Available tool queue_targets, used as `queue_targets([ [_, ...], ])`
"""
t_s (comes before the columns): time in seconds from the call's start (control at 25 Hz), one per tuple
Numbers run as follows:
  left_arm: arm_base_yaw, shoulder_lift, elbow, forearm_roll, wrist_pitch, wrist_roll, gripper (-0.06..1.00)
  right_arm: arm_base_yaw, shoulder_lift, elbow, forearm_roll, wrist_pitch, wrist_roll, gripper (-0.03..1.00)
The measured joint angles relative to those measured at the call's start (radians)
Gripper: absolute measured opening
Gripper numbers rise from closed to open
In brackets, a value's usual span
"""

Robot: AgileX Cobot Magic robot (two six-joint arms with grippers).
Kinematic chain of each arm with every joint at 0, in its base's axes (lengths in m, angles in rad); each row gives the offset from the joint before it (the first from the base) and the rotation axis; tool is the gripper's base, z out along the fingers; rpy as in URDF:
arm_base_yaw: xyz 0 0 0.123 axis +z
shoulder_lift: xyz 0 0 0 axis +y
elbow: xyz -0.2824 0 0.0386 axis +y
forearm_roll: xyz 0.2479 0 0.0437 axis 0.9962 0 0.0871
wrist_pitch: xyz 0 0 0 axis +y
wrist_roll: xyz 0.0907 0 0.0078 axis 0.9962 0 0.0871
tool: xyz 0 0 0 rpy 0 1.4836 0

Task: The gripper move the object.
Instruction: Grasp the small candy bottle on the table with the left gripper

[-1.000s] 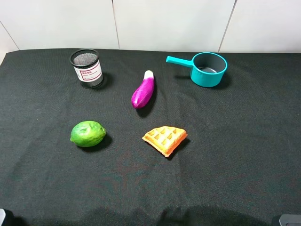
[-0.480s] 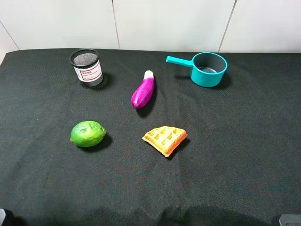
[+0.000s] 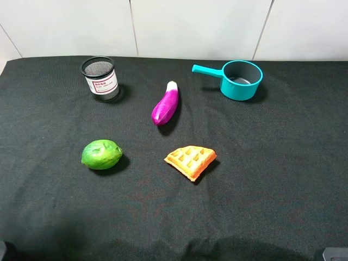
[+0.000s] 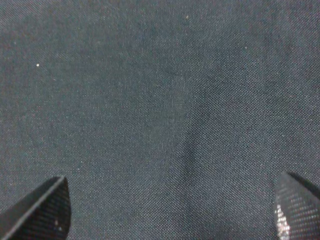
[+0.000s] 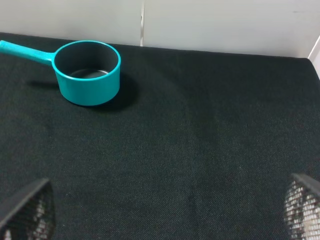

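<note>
The object, a small black wire-mesh cup with a white label in red print, stands upright at the back left of the black cloth in the exterior high view. No gripper is near it. In the left wrist view my left gripper is open, its two black fingertips wide apart over bare cloth. My right gripper is also open, with nothing between its fingertips. The cup is out of both wrist views.
A teal saucepan with a handle sits at the back right and also shows as the saucepan in the right wrist view. A purple eggplant, a green lime and a waffle piece lie mid-table.
</note>
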Motion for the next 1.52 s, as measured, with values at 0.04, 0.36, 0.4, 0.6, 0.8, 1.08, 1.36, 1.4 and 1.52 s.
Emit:
queue_targets([
  [0.04,0.0,0.016,-0.005,-0.001,-0.001,0.0,0.85,0.0,0.0,0.0,0.0,0.0,0.0,0.69],
  [0.36,0.0,0.117,-0.096,-0.003,-0.003,-0.002,0.85,0.0,0.0,0.0,0.0,0.0,0.0,0.69],
  [0.4,0.0,0.126,-0.106,-0.003,-0.003,-0.002,0.85,0.0,0.0,0.0,0.0,0.0,0.0,0.69],
  [0.6,0.0,0.17,-0.146,-0.003,-0.005,-0.002,0.85,0.0,0.0,0.0,0.0,0.0,0.0,0.69],
  [0.8,0.0,0.243,-0.157,-0.003,-0.011,-0.002,0.85,0.0,0.0,0.0,0.0,0.0,0.0,0.69],
  [1.08,0.0,0.364,-0.157,-0.007,-0.058,-0.011,0.85,0.0,0.0,0.0,0.0,0.0,0.0,0.69],
  [1.36,0.0,0.43,-0.177,-0.015,-0.122,-0.018,0.85,0.0,0.0,0.0,0.0,0.0,0.0,0.69],
  [1.4,0.0,0.443,-0.186,-0.02,-0.123,-0.018,0.85,0.0,0.0,0.0,0.0,0.0,0.0,0.69],
  [1.52,0.0,0.493,-0.225,-0.033,-0.127,-0.018,0.85,0.0,0.0,0.0,0.0,0.0,0.0,0.69],
])
